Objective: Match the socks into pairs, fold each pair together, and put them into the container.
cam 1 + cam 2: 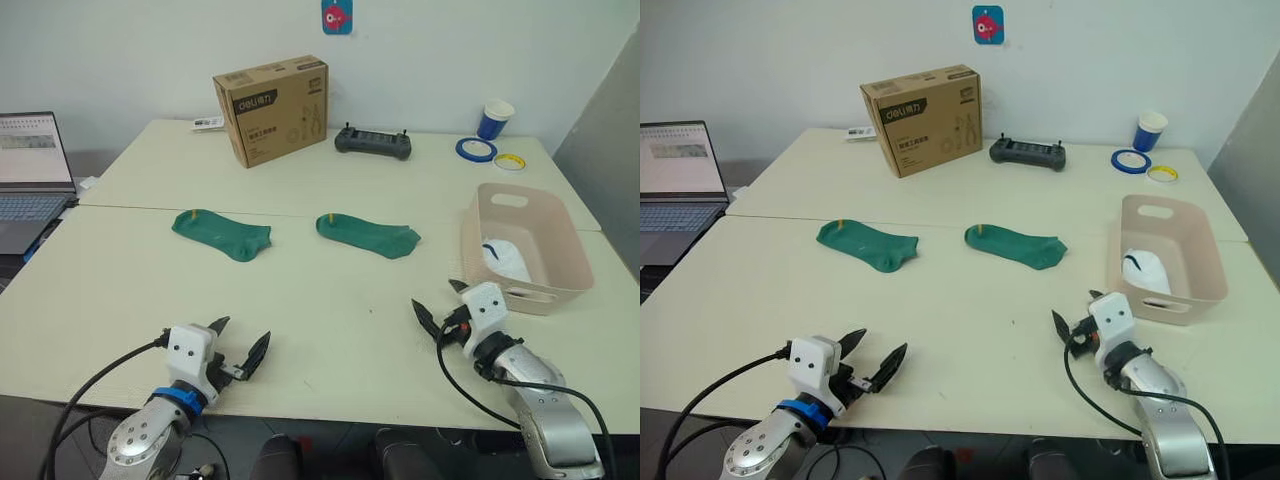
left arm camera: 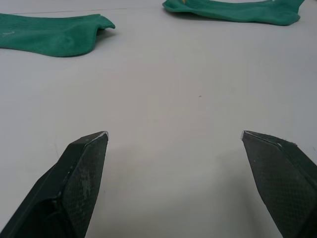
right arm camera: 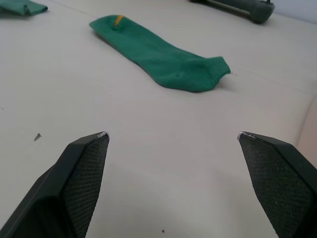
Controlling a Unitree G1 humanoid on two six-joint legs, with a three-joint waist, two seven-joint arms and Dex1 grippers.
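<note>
— Start at the lower left of the frame: what is the left claw (image 1: 243, 345) doing?
— Its two black fingers are spread wide apart, holding nothing, over bare desk (image 1: 330, 300) near the front edge.
— And the socks?
— Two dark green ones lie flat in the middle of the frame. The left sock (image 1: 221, 234) and the right sock (image 1: 368, 235) are well apart, each with a small orange mark at its toe end.
— Any writing further up?
— A brown cardboard box (image 1: 272, 108) stands at the upper centre, printed "deli" on its side; the smaller print I cannot read. A laptop (image 1: 32, 175) sits at the left edge, a black controller (image 1: 373, 143) just right of the box.
— Lower right?
— The right claw (image 1: 438, 305) is also wide open and empty, just left of the container (image 1: 525, 246). That pinkish tub sits at the right edge of the desk with something white and dark blue inside.
</note>
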